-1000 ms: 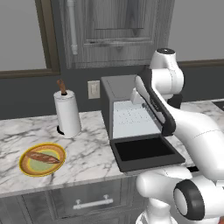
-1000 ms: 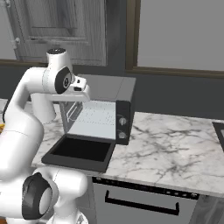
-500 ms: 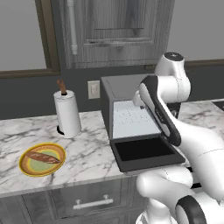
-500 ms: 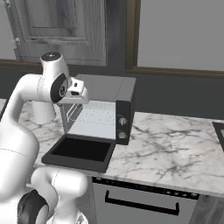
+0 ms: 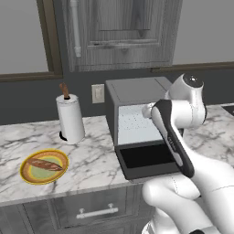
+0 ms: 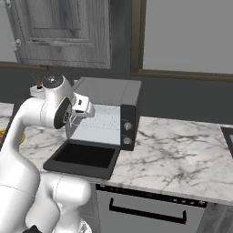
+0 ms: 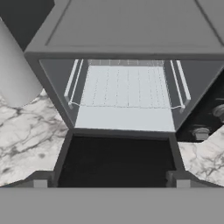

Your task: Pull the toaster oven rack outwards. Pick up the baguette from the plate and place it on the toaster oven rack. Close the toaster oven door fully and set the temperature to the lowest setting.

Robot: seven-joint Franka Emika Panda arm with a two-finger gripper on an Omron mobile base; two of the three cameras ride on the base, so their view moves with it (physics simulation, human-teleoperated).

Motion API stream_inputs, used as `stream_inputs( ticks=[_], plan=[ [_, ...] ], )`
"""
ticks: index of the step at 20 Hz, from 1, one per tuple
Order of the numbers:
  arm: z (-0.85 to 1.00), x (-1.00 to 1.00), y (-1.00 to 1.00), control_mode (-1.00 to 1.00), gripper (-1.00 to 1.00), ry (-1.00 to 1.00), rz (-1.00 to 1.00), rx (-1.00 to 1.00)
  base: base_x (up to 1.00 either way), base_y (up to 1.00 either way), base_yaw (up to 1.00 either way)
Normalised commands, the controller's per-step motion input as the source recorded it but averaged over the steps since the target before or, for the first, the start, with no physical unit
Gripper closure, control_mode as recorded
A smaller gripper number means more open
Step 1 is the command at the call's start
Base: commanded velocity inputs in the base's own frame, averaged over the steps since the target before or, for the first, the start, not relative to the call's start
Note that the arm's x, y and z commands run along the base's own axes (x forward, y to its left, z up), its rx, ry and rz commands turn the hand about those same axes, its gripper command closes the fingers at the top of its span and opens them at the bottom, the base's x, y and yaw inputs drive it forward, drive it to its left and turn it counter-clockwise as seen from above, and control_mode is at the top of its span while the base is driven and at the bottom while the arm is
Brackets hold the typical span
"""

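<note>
The toaster oven (image 7: 127, 35) stands open in front of me, also seen as a dark grey box (image 5: 135, 91) (image 6: 109, 91) on the marble counter. Its door (image 7: 117, 157) (image 5: 145, 160) (image 6: 84, 157) lies flat, folded down. The wire rack (image 7: 127, 89) sits inside the cavity, its front edge behind the opening. My gripper (image 7: 111, 183) hovers above the door's outer edge, open, fingertips far apart with nothing between them. The baguette (image 5: 44, 163) lies on the yellow plate (image 5: 28, 176) at the counter's left front.
A white paper towel roll (image 5: 70, 119) (image 7: 13, 74) stands left of the oven. Two knobs (image 6: 127, 126) sit on the oven's right panel. Wood cabinets hang above the counter (image 6: 182, 154), and a drawer with a handle (image 5: 96, 212) sits below the plate.
My hand has sunk a little in front of the oven's opening and the elbow has swung right. Oven, door, rack and baguette have not moved.
</note>
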Motion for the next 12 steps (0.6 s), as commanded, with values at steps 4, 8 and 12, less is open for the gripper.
stream_inputs(
  ticks=[4,8,12],
  plan=[
    [-0.26,0.0,-0.11,-1.0,-1.0,-0.05,-0.13,0.0,0.0,0.0,0.0],
    [-0.22,0.0,-0.07,-1.0,-1.0,0.0,-0.1,0.0,0.0,0.0,0.0],
    [-0.25,0.0,-0.01,-1.0,-1.0,-0.05,-0.07,0.0,0.0,0.0,0.0]
  ],
)
